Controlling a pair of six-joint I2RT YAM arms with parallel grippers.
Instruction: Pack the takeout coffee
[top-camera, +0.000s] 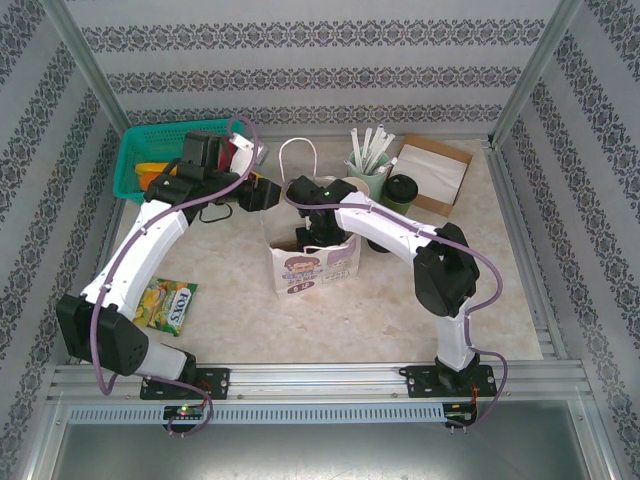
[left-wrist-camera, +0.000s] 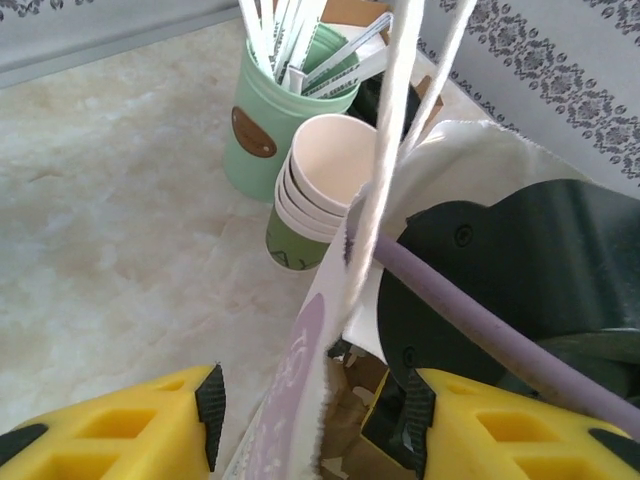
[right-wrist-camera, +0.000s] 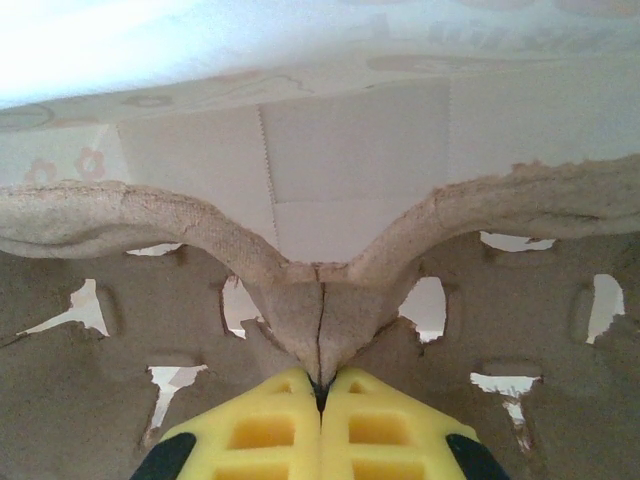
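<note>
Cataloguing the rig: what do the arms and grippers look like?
The left arm and right arm have white links, black joints and purple cables; the left gripper and right gripper have yellow fingers.

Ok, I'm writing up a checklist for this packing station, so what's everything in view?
paper bag: one, white with print, table centre
cup carrier: one, brown pulp, inside the bag
takeout coffee: one, green with black lid, behind the bag
stack of lidless cups: one, cream and green, beside the holder
holder: one, mint green, behind the bag
sticks: several, white and green, in the holder
box: one, brown card, far right
basket: one, green, far left
snack packet: one, yellow-green, near left
left end effector: one, yellow, open astride the bag's edge
right end effector: one, yellow, shut on the cup carrier
</note>
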